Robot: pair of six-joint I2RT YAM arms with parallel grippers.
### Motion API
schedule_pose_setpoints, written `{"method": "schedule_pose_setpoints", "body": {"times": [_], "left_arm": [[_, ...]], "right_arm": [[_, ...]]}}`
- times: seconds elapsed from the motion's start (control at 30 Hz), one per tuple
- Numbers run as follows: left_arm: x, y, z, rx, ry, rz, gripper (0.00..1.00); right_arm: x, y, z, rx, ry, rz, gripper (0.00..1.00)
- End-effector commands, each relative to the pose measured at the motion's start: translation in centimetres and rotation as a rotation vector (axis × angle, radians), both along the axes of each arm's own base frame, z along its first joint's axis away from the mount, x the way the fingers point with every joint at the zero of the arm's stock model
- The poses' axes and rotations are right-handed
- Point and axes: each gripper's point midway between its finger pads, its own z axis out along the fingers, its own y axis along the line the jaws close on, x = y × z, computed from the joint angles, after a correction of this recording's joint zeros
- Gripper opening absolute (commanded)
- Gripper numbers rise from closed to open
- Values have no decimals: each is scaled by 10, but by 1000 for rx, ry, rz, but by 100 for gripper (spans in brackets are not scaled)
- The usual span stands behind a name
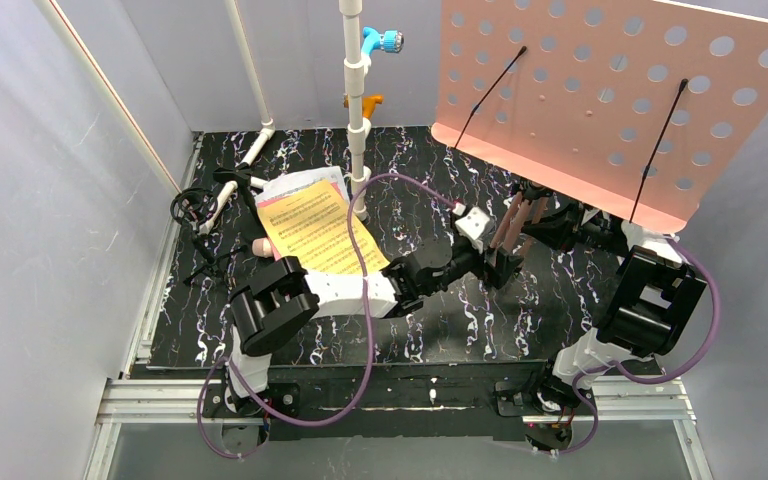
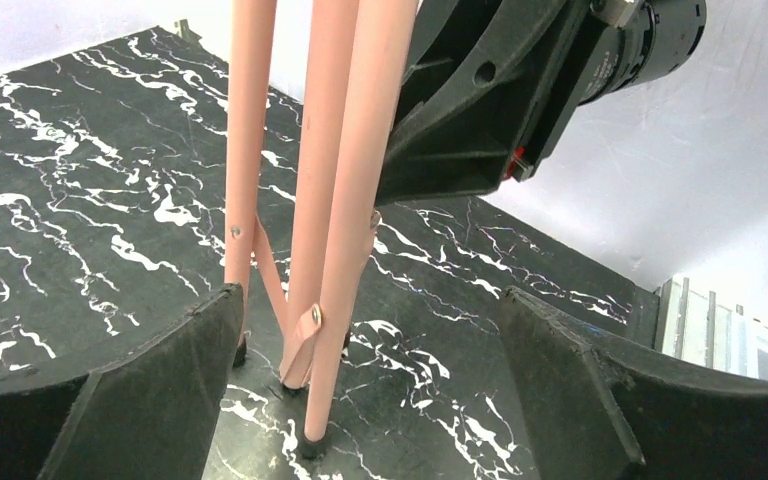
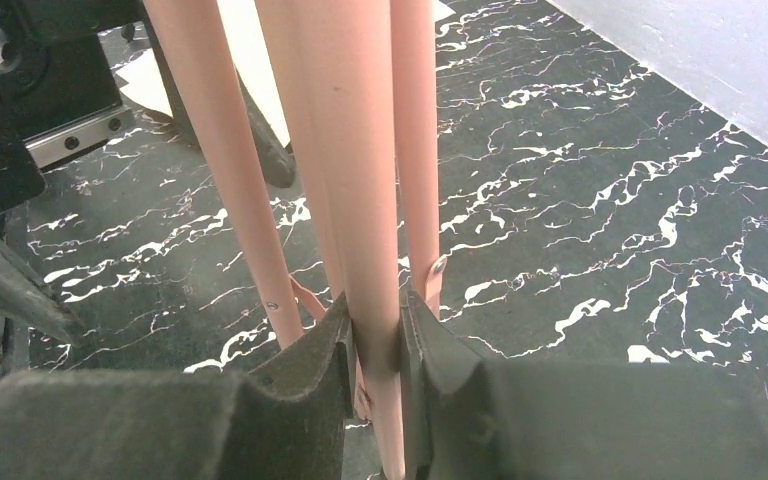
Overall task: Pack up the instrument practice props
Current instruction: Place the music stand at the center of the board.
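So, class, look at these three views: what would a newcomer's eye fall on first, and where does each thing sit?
The big pink hole-punched desk fills the upper right of the overhead view. Below it, the right gripper is shut on one of the pink tripod legs, while the left gripper stands open close by them. A yellow sheet-music page lies on the black marbled table at centre left.

Black worktop (image 1: 460,325) veined white like marble, smooth, faintly glossy; music stand (image 1: 610,90) looks like pink painted metal, desk matt, tubular legs (image 2: 345,200) smooth with soft sheen; left tool (image 2: 370,292) fingers (image 2: 150,400) matt black, coarse-grained; yellow sheet-music page (image 1: 310,225) matt paper; white pipe frame (image 1: 358,120) smooth plastic.
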Motion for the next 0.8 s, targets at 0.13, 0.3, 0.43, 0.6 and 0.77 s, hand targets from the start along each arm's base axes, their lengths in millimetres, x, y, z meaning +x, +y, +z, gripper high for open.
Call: {"method": "schedule_pose_setpoints", "body": {"times": [0.13, 0.3, 0.43, 0.6, 0.77], "left_arm": [[-3, 42, 67, -222, -47, 108, 98], [-11, 40, 57, -190, -57, 100, 98], [-19, 29, 61, -170, -110, 101, 98], [-24, 18, 75, -147, -199, 107, 98], [-21, 18, 79, -136, -231, 130, 98]], "right_arm": [[-31, 11, -17, 37, 264, 24, 1], [-31, 11, -17, 32, 277, 25, 1], [-33, 11, -18, 27, 281, 27, 1], [-33, 11, -18, 28, 281, 27, 1], [-33, 11, -18, 28, 277, 27, 1]]}}
